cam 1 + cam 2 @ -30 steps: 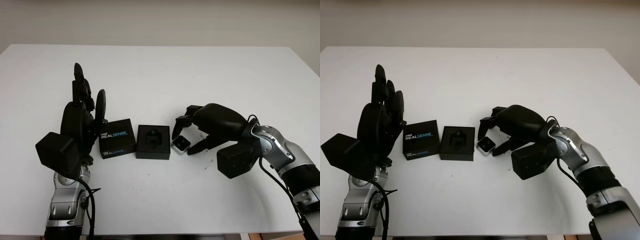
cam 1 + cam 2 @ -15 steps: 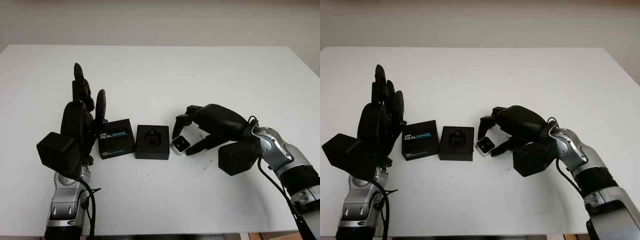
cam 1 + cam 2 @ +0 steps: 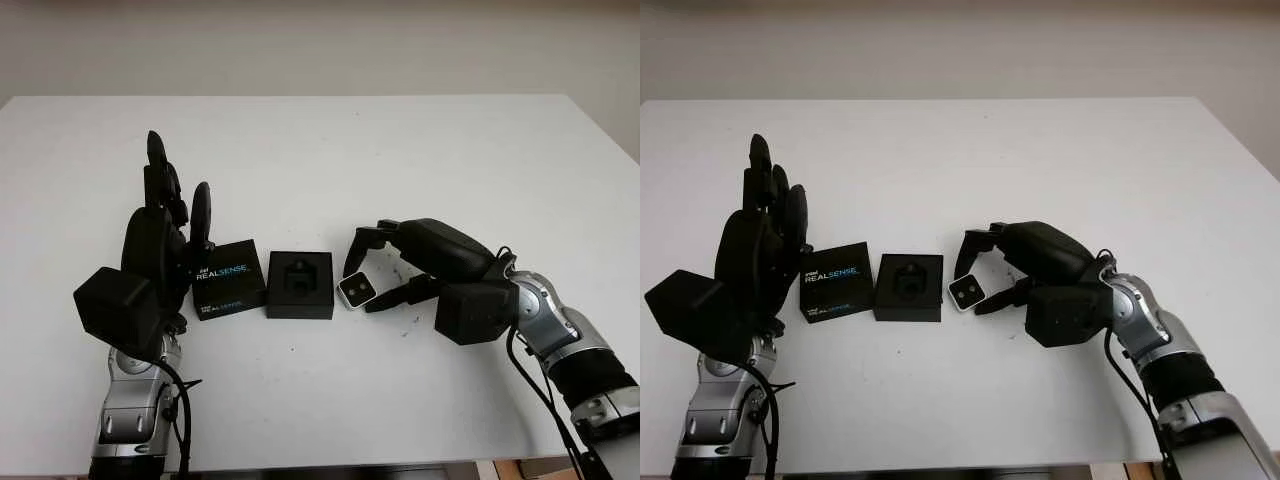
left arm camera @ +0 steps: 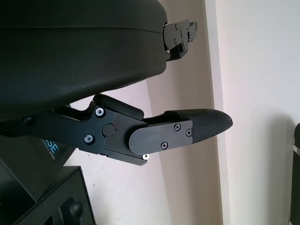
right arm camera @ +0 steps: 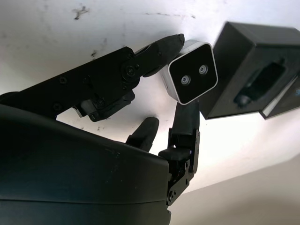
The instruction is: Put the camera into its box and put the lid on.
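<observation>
The small silver camera (image 3: 357, 291) with its black lens face sits just right of the open black box (image 3: 300, 285), which holds a foam insert. My right hand (image 3: 368, 280) reaches in low from the right and is shut on the camera. In the right wrist view one fingertip (image 5: 174, 41) presses on the camera (image 5: 190, 77) and another finger runs behind its far side. The black lid (image 3: 228, 282), printed "intel REALSENSE", lies flat against the box's left side. Left of the lid, my left hand (image 3: 175, 200) stands upright, open and holding nothing.
The white table (image 3: 330, 150) stretches wide behind the objects. A few dark scuff marks (image 3: 410, 322) lie under the right hand. The table's front edge (image 3: 330, 467) runs close below both forearms.
My right hand and wrist have turned a little, still around the camera. The camera stays beside the box. The left hand has not moved.
</observation>
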Robot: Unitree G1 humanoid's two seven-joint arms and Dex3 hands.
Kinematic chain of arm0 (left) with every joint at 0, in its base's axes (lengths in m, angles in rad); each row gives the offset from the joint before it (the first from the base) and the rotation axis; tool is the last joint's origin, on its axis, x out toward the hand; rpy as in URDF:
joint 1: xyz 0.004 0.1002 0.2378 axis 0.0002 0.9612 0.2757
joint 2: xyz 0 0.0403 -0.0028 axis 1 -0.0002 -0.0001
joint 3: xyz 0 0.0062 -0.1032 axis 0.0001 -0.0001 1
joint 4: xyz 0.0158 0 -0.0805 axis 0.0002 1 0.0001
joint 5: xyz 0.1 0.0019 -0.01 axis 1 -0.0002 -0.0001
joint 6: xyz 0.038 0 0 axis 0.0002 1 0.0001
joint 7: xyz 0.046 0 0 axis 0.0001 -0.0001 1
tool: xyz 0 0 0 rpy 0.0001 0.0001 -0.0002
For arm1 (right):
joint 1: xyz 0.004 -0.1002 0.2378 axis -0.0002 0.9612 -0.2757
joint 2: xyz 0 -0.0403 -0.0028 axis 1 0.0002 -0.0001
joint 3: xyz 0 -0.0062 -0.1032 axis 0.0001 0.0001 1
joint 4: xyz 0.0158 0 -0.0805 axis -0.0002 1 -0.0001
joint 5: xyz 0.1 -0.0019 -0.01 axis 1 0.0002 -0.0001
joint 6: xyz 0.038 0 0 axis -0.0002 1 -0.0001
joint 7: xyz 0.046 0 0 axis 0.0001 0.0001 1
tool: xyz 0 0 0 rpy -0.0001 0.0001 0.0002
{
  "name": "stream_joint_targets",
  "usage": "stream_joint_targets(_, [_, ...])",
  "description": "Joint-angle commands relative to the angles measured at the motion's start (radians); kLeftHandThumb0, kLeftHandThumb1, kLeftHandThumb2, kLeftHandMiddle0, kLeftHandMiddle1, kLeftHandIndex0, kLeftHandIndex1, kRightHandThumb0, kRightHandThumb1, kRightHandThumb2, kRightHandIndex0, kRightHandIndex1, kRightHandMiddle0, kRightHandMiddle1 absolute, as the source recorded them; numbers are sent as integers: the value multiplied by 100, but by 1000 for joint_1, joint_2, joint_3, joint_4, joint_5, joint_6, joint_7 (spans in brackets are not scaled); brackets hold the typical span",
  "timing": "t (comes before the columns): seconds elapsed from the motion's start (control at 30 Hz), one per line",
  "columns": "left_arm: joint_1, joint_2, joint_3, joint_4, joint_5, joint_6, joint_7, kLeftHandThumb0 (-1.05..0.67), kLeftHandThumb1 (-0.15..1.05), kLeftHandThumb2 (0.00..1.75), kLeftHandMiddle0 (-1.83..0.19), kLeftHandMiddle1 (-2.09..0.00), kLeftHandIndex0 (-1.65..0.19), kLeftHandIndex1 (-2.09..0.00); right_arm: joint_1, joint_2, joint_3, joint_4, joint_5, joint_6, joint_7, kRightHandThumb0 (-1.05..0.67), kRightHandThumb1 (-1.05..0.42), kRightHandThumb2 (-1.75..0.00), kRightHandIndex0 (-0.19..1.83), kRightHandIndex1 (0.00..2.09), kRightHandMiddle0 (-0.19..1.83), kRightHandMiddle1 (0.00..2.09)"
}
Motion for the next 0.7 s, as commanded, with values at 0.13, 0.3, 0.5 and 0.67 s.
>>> stream_joint_targets(0.13, [3,6,6,-16,-5,2,-8,-72,105,56,19,0,19,0,17,47,-31,39,85,63,61,-30,-95,-6,17,70,32,174])
stream_joint_targets(0.3, [5,10,8,-21,-4,7,-10,-72,105,55,19,0,19,0,13,54,-56,44,129,98,97,-30,-97,-6,11,66,29,175])
stream_joint_targets(0.5, [4,10,11,-22,-8,10,-14,-71,105,55,19,0,19,0,3,51,-73,48,126,101,85,-32,-95,-5,15,58,35,170])
stream_joint_targets(0.67, [10,12,14,-31,-13,18,-18,-72,105,54,19,0,19,0,-9,30,-103,29,142,138,94,-34,-97,-6,17,56,36,165])
